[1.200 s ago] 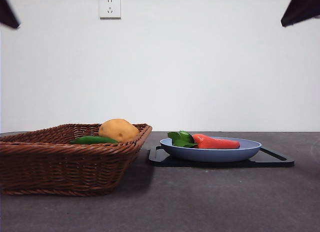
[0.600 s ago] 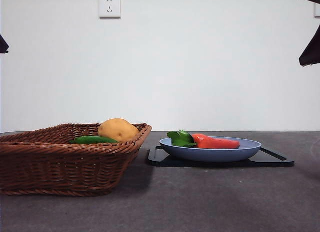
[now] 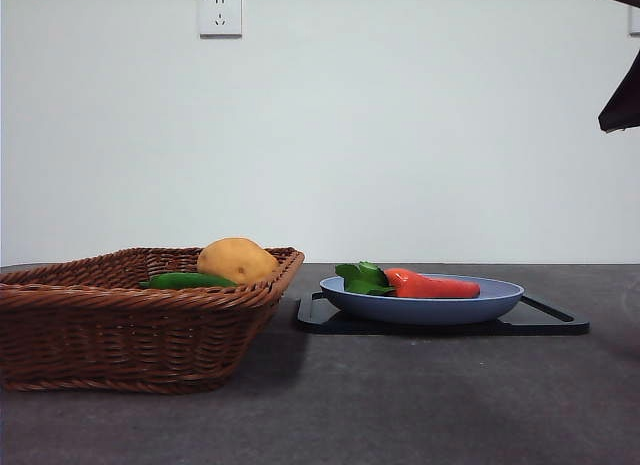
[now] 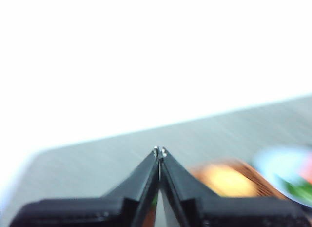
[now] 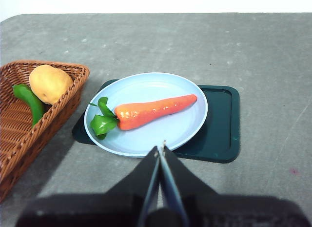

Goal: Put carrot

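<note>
The wicker basket (image 5: 19, 134) held a potato (image 5: 49, 83) and a green vegetable (image 5: 30, 104). Beside it, a dark tray (image 5: 222, 124) carried the blue plate (image 5: 146, 139), the carrot (image 5: 151, 110) lying across its middle. Right gripper (image 5: 160, 149) hung above, jaws together; left gripper (image 4: 160, 151), blurred, apparently likewise.

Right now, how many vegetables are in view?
3. The carrot lies on the blue plate atop the dark tray. The potato and the long green vegetable sit in the wicker basket. More may hide behind the basket's rim.
</note>
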`<act>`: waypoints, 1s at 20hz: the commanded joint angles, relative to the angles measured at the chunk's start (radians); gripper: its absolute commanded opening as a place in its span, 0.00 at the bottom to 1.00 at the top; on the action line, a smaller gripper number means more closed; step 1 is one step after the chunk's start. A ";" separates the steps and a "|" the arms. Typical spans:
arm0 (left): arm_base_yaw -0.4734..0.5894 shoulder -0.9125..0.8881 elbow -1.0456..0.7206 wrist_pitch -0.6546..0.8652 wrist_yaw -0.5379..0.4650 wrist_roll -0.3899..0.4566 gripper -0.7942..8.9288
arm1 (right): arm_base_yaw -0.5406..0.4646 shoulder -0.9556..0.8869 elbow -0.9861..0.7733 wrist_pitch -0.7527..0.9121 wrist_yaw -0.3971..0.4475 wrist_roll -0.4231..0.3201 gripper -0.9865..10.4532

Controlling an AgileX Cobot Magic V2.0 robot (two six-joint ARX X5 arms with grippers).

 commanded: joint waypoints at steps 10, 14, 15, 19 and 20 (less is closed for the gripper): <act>0.156 -0.114 -0.381 0.095 0.011 0.028 0.09 | 0.006 0.002 0.008 0.011 0.005 0.013 0.09; 0.155 -0.163 -0.494 0.185 0.011 -0.024 0.09 | 0.006 0.002 0.008 0.010 0.006 0.013 0.09; 0.155 -0.162 -0.506 0.193 0.010 -0.031 0.09 | 0.006 0.002 0.008 0.010 0.006 0.013 0.09; 0.155 -0.162 -0.531 0.190 0.010 -0.042 0.09 | 0.006 0.002 0.008 0.011 0.006 0.013 0.09; 0.155 -0.162 -0.543 0.190 0.008 -0.048 0.09 | 0.006 0.002 0.008 0.010 0.006 0.013 0.09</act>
